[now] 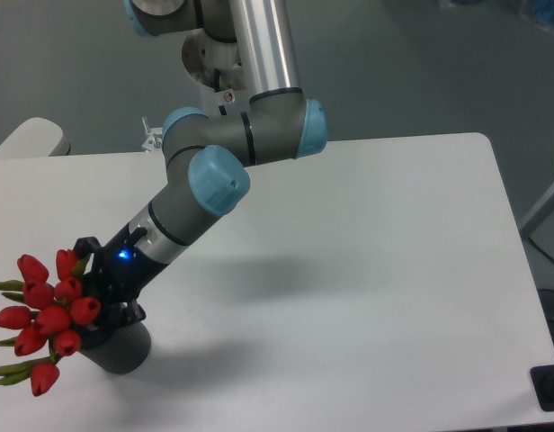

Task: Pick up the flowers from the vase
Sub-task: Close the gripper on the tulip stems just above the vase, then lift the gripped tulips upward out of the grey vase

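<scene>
— One arm [225, 162] reaches down to the table's [367, 270] front left corner. Where are the flowers [48, 315]?
— Leaning out leftward from the dark grey vase [120, 349], red buds bunched, green leaves poking past the edge.
— And the gripper [111, 292]?
— Right against the blooms, above the vase. Its fingers are hidden; I cannot tell how wide they stand or whether they grip anything.

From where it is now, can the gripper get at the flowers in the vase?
Probably yes. The gripper is already at the flowers just above the vase, with nothing between; whether its jaws are closed on the stems is hidden.
</scene>
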